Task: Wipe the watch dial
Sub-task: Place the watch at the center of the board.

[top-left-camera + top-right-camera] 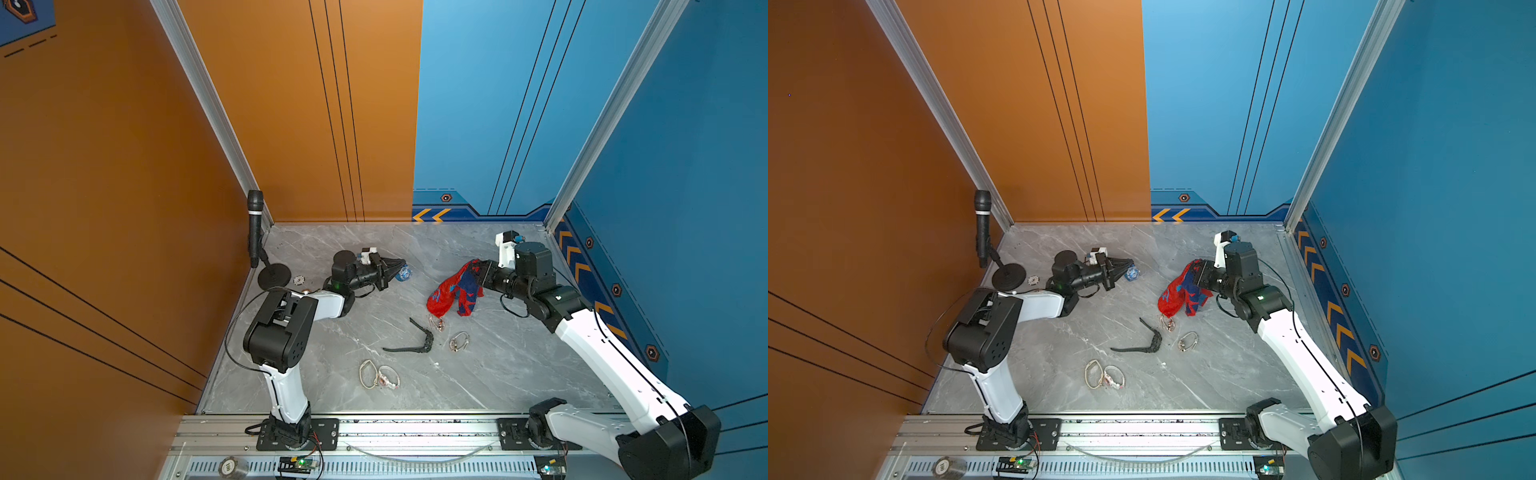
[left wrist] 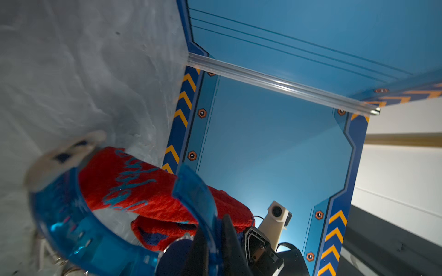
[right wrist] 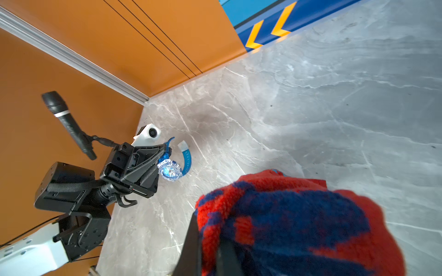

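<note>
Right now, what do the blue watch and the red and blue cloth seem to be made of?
The blue watch: probably translucent plastic or resin, glossy; light passes through the strap and the clear case glints. The cloth: seems a knitted or terry textile, matte and fuzzy; its surface shows loose fibres and it hangs in soft folds.

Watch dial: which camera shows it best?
Right wrist view: the dial faces the lens, sharp and unobstructed. Both top views show the watch as a tiny blue blob. Left wrist view shows only the blurred strap, no dial face.
</note>
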Robot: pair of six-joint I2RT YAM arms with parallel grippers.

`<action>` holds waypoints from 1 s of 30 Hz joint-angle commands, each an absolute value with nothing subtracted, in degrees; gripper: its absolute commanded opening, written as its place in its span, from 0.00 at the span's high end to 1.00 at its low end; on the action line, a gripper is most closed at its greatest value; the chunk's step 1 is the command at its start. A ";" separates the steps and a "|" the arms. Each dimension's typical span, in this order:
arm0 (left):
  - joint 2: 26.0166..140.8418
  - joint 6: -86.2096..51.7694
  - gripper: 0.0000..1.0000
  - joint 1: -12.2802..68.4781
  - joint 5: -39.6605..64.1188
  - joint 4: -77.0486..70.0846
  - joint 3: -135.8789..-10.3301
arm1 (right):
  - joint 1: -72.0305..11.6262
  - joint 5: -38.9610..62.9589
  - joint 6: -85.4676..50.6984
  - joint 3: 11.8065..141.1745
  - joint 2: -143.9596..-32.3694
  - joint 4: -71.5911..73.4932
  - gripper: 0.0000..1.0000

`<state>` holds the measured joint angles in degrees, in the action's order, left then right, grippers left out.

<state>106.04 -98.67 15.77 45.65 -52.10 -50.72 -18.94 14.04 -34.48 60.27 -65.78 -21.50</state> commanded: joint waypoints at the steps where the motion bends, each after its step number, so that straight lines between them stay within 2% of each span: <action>1: 104.70 -87.03 1.00 13.17 47.09 -36.15 -51.57 | -18.60 11.37 -33.13 62.23 -64.59 -23.47 1.00; 4: 102.93 -69.93 1.00 11.87 42.71 -10.85 -57.74 | -18.57 11.87 -33.31 62.40 -64.92 -23.51 1.00; 7: 102.46 -54.25 1.00 12.25 34.08 15.98 -67.86 | -18.70 12.04 -33.40 62.42 -65.18 -23.47 1.00; 13: 107.17 -39.89 1.00 13.70 21.99 38.86 -82.43 | -18.95 12.75 -33.75 62.64 -65.96 -23.47 1.00; 24: 117.07 -33.46 1.00 13.84 21.60 49.35 -92.48 | -19.69 12.59 -33.91 62.86 -65.58 -23.82 1.00; 30: 117.60 -32.65 0.74 13.86 19.61 51.24 -95.17 | -20.04 12.49 -33.99 62.75 -65.69 -23.64 1.00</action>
<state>118.21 -34.22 13.63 21.56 47.99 -93.23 -19.62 13.19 -34.35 60.71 -65.80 -23.64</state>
